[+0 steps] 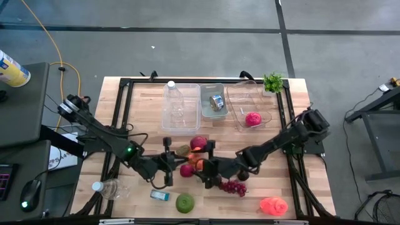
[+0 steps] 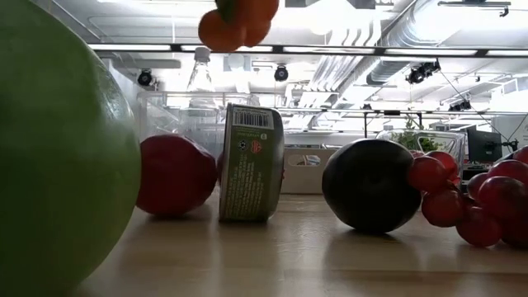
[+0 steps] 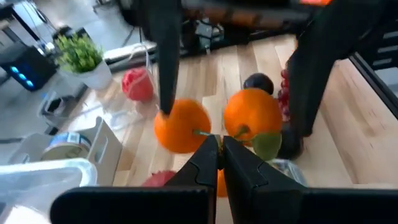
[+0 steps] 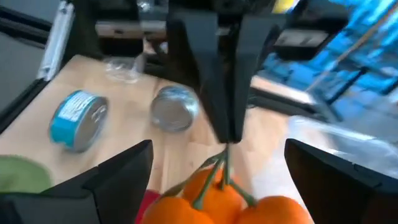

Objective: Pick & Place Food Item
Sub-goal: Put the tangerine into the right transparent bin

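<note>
At lower centre of the high view, the left gripper (image 1: 167,170) was pinched shut on the green stem of the oranges (image 4: 233,202), holding them lifted off the table (image 1: 300,187). The right gripper (image 1: 209,172) stood wide open and empty just right of them, its fingers (image 4: 118,171) flanking the hanging fruit, so the cluster lay between both tools.

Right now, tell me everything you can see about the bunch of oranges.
The oranges are three round, glossy, bright orange fruits joined by thin green stems with a green leaf, plastic-looking. The shut left gripper pinches the stems and holds the bunch hanging above the wooden table, over the middle of the fruit pile. The right gripper stands open astride them, one dark finger against the side of one orange.
</note>
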